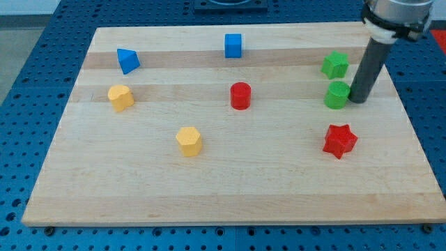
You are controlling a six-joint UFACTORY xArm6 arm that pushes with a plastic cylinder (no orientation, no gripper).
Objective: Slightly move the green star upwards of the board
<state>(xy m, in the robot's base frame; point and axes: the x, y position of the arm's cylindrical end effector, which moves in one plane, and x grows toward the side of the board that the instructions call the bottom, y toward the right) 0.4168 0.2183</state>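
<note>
No readable text, labels, brands, numbers or signs anywhere in view.
</note>
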